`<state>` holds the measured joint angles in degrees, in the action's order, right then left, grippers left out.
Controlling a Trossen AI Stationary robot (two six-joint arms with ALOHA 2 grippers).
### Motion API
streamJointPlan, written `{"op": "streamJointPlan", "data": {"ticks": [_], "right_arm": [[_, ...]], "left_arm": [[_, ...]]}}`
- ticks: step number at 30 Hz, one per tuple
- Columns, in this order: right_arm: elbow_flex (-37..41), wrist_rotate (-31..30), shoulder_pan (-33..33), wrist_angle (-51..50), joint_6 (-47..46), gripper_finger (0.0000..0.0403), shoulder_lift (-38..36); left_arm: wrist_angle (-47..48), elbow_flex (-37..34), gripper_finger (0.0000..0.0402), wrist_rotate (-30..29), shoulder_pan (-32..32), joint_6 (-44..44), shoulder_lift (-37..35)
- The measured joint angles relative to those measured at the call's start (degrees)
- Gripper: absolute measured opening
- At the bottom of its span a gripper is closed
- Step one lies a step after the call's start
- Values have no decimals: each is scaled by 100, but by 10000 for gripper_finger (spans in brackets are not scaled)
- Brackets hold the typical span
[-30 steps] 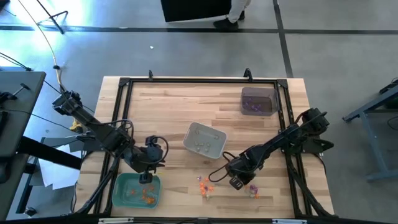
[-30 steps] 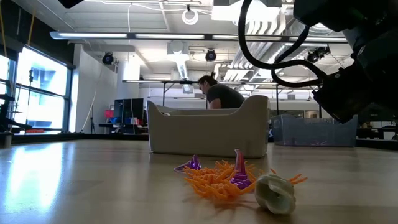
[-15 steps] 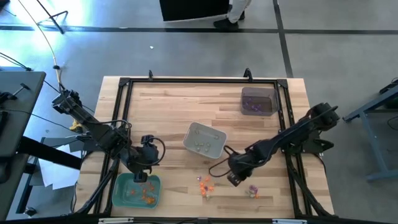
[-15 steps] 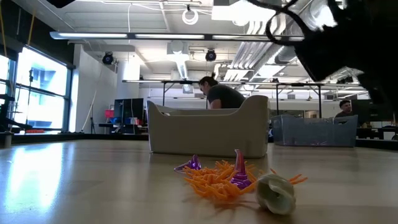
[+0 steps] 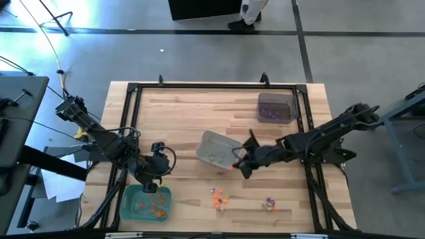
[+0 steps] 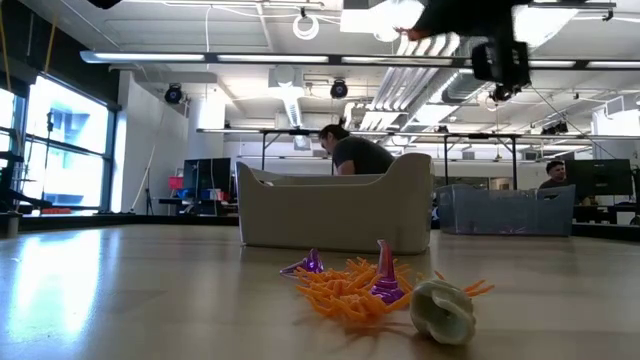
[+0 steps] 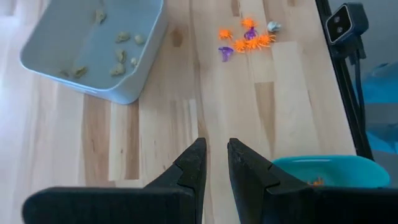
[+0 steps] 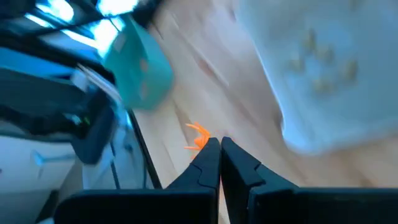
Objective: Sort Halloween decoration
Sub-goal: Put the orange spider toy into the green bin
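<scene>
Halloween decoration, view by view.

High view: the loose pile of trinkets (image 5: 218, 197) lies on the table (image 5: 179, 113) well below the right gripper (image 5: 238, 166), with a purple piece (image 5: 269, 202) off to its side. The right gripper sits at the near edge of the grey tray (image 5: 217, 149) with a fleck of orange at its tips. The left gripper (image 5: 150, 188) hangs just over the rim of the green tray (image 5: 146, 204), which already has orange bits in it. The dark tray (image 5: 276, 107), holding purple bits, is far behind the right arm.

Low view: orange spiders (image 6: 345, 285) are tangled together, with purple witch hats (image 6: 386, 277) and a pale skull (image 6: 443, 310) touching the heap. They look light, thin-legged and flexible, so legs will likely snag neighbours. I'd pinch a body, not a leg.

Left wrist view: fingers (image 7: 193, 167) are slightly apart and hold nothing; the pile is far ahead.

Right wrist view: jaws are pressed together on an orange spider (image 8: 198, 137), which sticks out sideways at the tips. The hold looks marginal and a slip is likely.
</scene>
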<state>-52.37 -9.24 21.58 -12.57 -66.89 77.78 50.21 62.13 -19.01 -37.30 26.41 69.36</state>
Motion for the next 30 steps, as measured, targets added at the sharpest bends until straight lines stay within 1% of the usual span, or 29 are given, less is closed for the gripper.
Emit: {"op": "streamJointPlan", "data": {"ticks": [4,7,9,11,12,14,15,18,23,24,26,28,30], "right_arm": [[-4,-281,-240,556,724,0,-167],[-4,-282,-462,776,1201,0,-184],[-4,-283,-616,843,1465,0,-184],[-4,-286,-785,893,1697,0,-184],[-4,-288,-863,970,1803,0,-184],[-4,-293,-1015,1200,2059,0,-184],[-4,-295,-1080,1350,2199,0,-184],[-4,-291,-1251,1913,2674,0,-184],[-4,-288,-1412,2687,3465,0,-184],[-4,-289,-1430,2793,3588,0,-184],[-4,-296,-1453,2955,3750,0,-184],[-4,-376,-1451,3088,3915,0,-184],[-4,-450,-1449,3172,4124,0,-184]], "left_arm": [[-56,0,51,-198,16,-25,0],[-113,-2,51,-620,75,-216,0],[-181,0,51,-1182,145,-418,0],[-340,-2,51,-1947,237,-682,2],[-480,-1,51,-2330,291,-872,2],[-853,-1,51,-2917,395,-1316,2],[-1057,-1,51,-3127,451,-1595,2],[-1667,0,51,-3489,659,-2274,2],[-2577,-1,51,-4339,1140,-2696,4],[-2817,0,51,-4430,1248,-2677,4],[-3404,0,51,-4413,1456,-2338,4],[-3971,0,51,-4106,1629,-1773,4],[-4469,-2,51,-3600,1765,-1360,4]]}}
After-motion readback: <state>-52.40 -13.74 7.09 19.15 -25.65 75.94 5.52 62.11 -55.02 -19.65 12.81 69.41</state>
